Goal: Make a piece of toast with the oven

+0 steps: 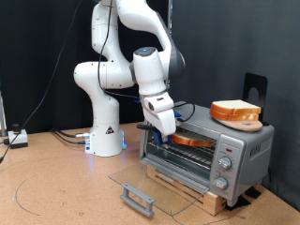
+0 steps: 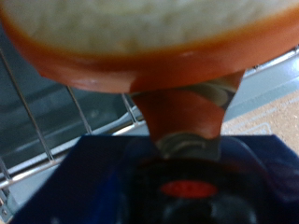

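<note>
**Desk:** The gripper first. What does the exterior view show?

**Photographer:** It sits at the mouth of the oven, low and angled toward the opening, with the piece of toast right at its tip, just inside above the wire rack. From here the fingers are too small to read. The glass door is folded down flat in front, its grey bar handle toward the exterior view's bottom.

**Desk:** And the arm?

**Photographer:** The white arm rises from its base at the exterior view's left, bends high, then drops with the wrist tilted toward the oven. The oven stands on a wooden board, knobs on its right side. On its roof rests a round wooden dish carrying two more slices of bread.

**Desk:** Now the wrist view.

**Photographer:** There the grip is plain. The toast fills the upper frame, pale face and orange crust, and the gripper is clamped onto its edge; one clear finger pad is pressed against the crust. Behind the slice run the wires of the rack.
</note>
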### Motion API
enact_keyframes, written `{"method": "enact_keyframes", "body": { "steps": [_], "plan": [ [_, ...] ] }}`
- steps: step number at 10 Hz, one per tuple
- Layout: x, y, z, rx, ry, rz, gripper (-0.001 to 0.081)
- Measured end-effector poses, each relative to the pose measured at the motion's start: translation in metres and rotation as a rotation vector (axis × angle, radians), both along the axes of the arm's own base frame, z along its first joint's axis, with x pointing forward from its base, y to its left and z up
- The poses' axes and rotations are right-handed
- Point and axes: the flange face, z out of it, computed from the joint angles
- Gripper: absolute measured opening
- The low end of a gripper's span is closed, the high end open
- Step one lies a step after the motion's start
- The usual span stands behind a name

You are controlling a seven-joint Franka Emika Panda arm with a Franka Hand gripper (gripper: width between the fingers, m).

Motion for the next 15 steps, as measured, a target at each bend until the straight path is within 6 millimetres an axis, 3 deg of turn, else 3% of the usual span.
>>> {"method": "enact_keyframes", "body": {
  "steps": [4,8,11,15],
  "plan": [
    [0.004,-0.001,0.019,-0.083,-0.096,0.059,0.0392],
    [0.008,-0.028,0.035,-0.136,-0.111,0.057,0.0391],
    [0.011,-0.048,0.037,-0.188,-0.088,0.07,0.0391],
    [0.011,-0.059,0.036,-0.205,-0.086,0.093,0.0391]
  ]
}}
